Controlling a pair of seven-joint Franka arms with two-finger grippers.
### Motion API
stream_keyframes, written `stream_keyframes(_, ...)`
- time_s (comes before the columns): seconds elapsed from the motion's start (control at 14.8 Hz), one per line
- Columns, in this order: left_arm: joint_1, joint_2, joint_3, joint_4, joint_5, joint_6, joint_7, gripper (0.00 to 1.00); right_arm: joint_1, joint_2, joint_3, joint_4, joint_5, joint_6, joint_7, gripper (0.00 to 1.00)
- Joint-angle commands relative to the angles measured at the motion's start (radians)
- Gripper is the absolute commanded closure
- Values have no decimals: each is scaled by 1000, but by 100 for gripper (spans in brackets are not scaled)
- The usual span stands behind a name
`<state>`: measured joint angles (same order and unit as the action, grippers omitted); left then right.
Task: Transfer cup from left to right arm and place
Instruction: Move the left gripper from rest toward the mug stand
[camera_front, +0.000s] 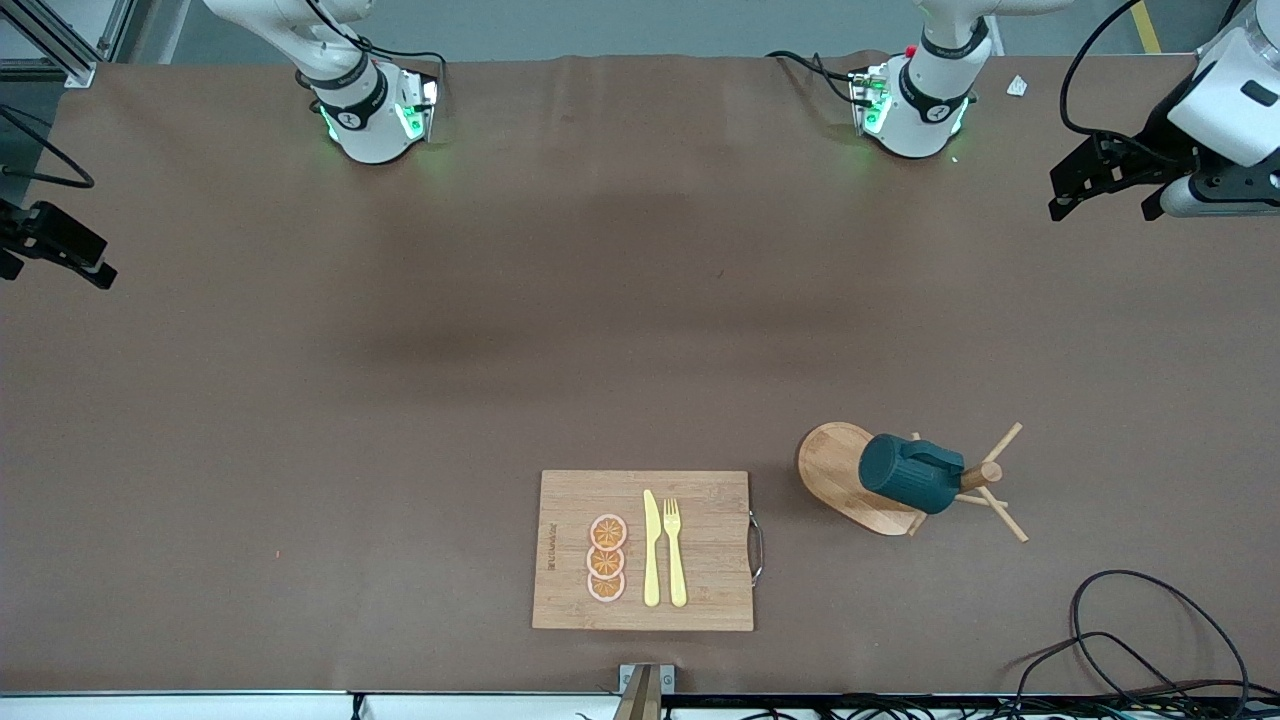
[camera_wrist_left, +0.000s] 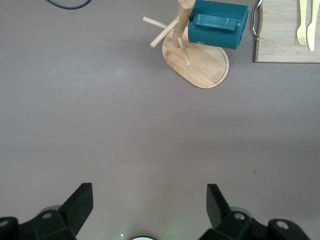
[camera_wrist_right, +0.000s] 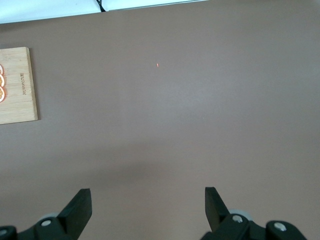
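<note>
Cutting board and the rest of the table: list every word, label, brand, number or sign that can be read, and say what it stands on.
Cutting board: one line of small dark print along its edge toward the right arm's end, too small to read.
Arm bases: a small round dark emblem on each, not legible.
Cup: a small white mark on its side, not legible.
Wooden rack, knife, fork: no text visible.

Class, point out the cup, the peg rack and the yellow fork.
cup (camera_front: 905, 474), front view, ribbed side.
peg rack (camera_front: 835, 460), front view, bare oval base.
yellow fork (camera_front: 675, 560), front view, handle.
</note>
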<state>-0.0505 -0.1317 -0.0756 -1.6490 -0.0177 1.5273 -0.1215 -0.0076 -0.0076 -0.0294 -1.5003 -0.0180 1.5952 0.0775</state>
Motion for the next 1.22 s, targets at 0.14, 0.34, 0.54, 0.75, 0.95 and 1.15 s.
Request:
stream_keyframes(0.14, 5, 21, 2, 40, -5, -6, -4, 0, 5, -5, 3, 12, -13, -1, 18, 0)
stream_keyframes(0.34, 5, 114, 2, 147, -11, -6, -3, 0, 5, -5, 3, 12, -17, -3, 11, 0)
stream_keyframes(0.54, -6, 173, 0, 159, -25, 33, -96, 0, 0, -5, 2, 11, -14, -9, 19, 0)
stream_keyframes(0.75, -18, 228, -9, 159, -42, 131, -362, 0, -6, -5, 0, 11, -14, -9, 13, 0)
stream_keyframes(0.95, -32, 305, -12, 159, -86, 223, -512, 0, -5, 1, -1, 11, -16, -8, 10, 0)
stream_keyframes(1.15, -32, 363, -12, 159, -148, 347, -686, 0, -5, 3, -1, 11, -17, -9, 10, 0)
